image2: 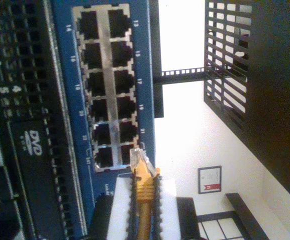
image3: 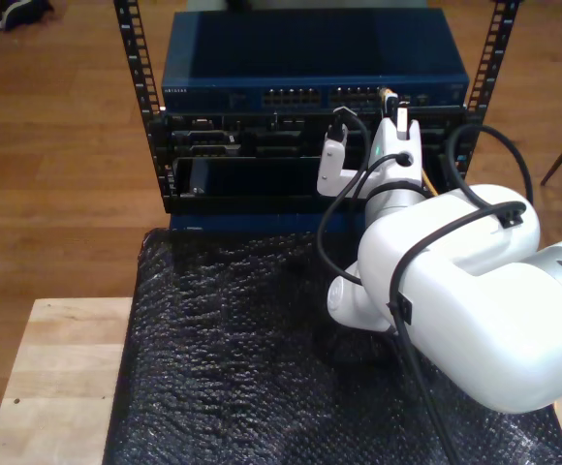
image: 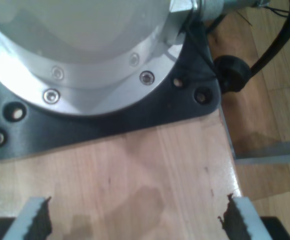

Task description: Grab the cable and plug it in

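- While the white arm (image3: 455,281) fills the exterior view's right, it reaches away from the camera toward the equipment rack (image3: 310,107) standing at the far edge of the black bubble-wrap mat (image3: 223,368).
- That mat covers a pale wooden table (image3: 58,378), whose bare top shows at the exterior view's left.
- Across the rack's upper front runs a blue network switch (image2: 67,100) with a double row of numbered ports (image2: 107,85); beneath it sits a black unit marked DVD (image2: 35,142).
- Seen in the second wrist view, my second gripper (image2: 144,200) is clamped on the cable (image2: 145,190), its toothed pads pressed against both sides of the yellow-orange boot.
- From between the pads, the cable's long axis runs straight forward out of the gripper, with the clear plug (image2: 139,157) leading and pointing at the switch face.
- Its tip sits just beside the last ports at the end of the double row; I cannot tell whether it touches the panel.
- Over the table edge, my first gripper (image: 135,215) stands wide apart with nothing between its pads, facing a round metal arm base (image: 80,55) bolted to a black plate (image: 135,115) on the wood.
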{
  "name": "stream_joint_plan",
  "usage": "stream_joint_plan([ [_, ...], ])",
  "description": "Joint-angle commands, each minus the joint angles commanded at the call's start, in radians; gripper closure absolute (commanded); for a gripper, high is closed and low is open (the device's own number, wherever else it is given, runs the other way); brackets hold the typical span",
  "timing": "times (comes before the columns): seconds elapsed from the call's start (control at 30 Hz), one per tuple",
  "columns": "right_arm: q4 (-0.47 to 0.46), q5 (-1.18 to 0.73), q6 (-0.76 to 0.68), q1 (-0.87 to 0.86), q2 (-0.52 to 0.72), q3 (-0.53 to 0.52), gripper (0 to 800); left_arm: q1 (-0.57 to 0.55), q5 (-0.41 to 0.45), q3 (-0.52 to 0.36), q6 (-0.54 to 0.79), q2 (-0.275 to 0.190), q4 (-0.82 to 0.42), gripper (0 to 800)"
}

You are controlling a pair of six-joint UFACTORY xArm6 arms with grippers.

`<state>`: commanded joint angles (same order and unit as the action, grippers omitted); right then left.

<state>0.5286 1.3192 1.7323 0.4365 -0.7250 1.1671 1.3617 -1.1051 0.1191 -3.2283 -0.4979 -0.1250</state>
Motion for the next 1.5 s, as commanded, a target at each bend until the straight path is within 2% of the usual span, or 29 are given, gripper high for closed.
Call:
stream_joint_plan([
  [1.5, -0.003, -0.003, 0.000, -0.003, -0.028, 0.026, 800, 0.000, 0.000, 0.000, 0.000, 0.000, 0.000, 0],
])
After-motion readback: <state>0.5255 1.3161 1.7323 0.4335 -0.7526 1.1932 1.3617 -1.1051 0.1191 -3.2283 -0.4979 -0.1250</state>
